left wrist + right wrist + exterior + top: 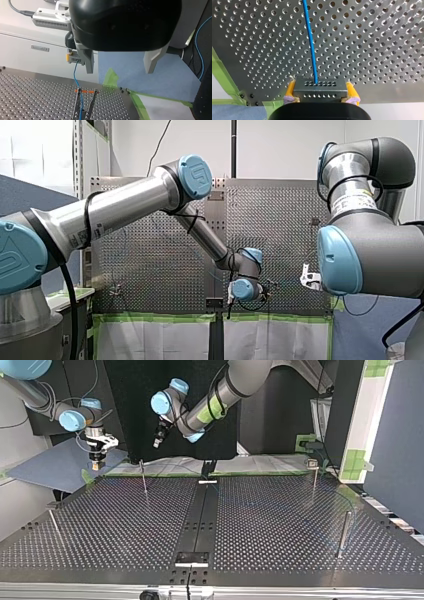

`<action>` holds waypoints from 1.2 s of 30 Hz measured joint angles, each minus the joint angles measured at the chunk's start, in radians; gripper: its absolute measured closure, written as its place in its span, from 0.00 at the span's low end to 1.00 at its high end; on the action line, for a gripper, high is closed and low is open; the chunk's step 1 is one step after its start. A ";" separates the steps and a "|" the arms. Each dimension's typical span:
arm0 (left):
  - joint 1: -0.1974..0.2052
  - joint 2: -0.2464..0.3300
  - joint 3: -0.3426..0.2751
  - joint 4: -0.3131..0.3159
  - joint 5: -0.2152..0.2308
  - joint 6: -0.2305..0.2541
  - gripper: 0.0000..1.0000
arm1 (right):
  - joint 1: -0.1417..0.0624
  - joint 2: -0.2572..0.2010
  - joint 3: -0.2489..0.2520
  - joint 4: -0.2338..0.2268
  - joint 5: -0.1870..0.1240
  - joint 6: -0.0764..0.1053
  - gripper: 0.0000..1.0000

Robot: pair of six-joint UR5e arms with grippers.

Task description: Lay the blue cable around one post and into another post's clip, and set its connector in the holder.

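Note:
My right gripper (320, 89) is shut on the grey connector (319, 93), with its yellow pads on both sides of it. From the connector the blue cable (310, 42) runs ahead over the perforated table (374, 50). In the top view my right gripper (97, 461) hangs above the table's far left corner. My left gripper (120, 63) is open with nothing between its fingers and hovers high near the far edge (158, 440). Past its fingers I see the connector (74, 58), and the cable (75, 75) drops from it into a clip post (85, 105).
Thin posts stand at the far left (143, 477), far right (314, 477), near right (343, 532) and near left (55, 525). A black rail (202, 510) runs down the middle with a small black block (191, 557) at its near end. A blue sheet (55, 467) and green tape (111, 77) lie off the corner.

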 joint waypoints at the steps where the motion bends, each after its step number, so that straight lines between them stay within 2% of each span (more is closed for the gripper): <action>1: -0.001 0.000 0.000 -0.001 -0.003 -0.001 0.00 | 0.000 0.000 0.000 0.000 -0.001 0.000 1.00; 12: -0.005 0.005 0.000 -0.019 -0.042 -0.009 0.00 | 0.000 0.002 0.000 0.004 -0.005 0.001 1.00; 19: -0.005 0.005 0.000 -0.030 -0.076 -0.042 0.00 | 0.001 0.004 0.001 0.004 -0.005 0.000 1.00; 36: -0.003 0.005 0.000 -0.032 -0.084 -0.056 0.00 | 0.002 0.011 0.000 -0.001 -0.005 0.000 1.00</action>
